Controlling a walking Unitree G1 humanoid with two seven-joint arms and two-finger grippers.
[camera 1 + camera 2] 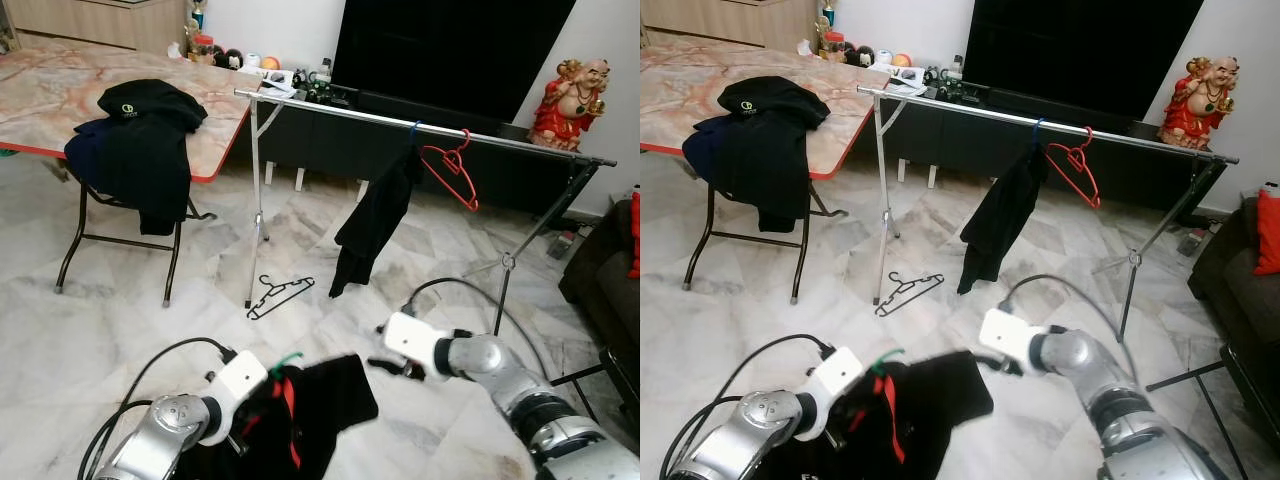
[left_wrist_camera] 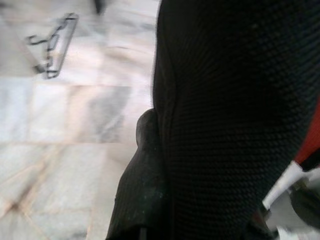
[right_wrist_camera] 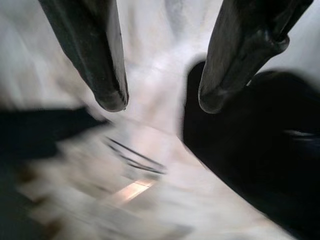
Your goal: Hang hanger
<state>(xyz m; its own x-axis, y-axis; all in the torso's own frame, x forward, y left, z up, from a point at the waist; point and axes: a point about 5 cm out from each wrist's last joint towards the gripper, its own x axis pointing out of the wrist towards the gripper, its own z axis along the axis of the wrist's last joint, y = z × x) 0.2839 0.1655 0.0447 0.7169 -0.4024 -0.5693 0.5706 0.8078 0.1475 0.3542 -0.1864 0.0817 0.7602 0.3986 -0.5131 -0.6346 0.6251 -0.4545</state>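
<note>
Landmark: the metal clothes rail (image 1: 420, 127). On it hang a red hanger (image 1: 450, 170) and, just beside, a black garment (image 1: 375, 220). A black hanger (image 1: 280, 295) lies on the marble floor (image 1: 100, 330) below the rail's left end.

Left gripper (image 1: 262, 405), low and nearer the camera than the rail, holds a black shirt (image 1: 325, 395) on a green hanger (image 1: 288, 400); fingers buried in cloth.

Right gripper (image 3: 160, 102), just beside the shirt, fingers spread, nothing between them.

Left of the rail, a folding table (image 1: 60, 90) with dark clothes (image 1: 140, 145) draped over its edge. Behind the rail, a red figurine (image 1: 570, 100).
</note>
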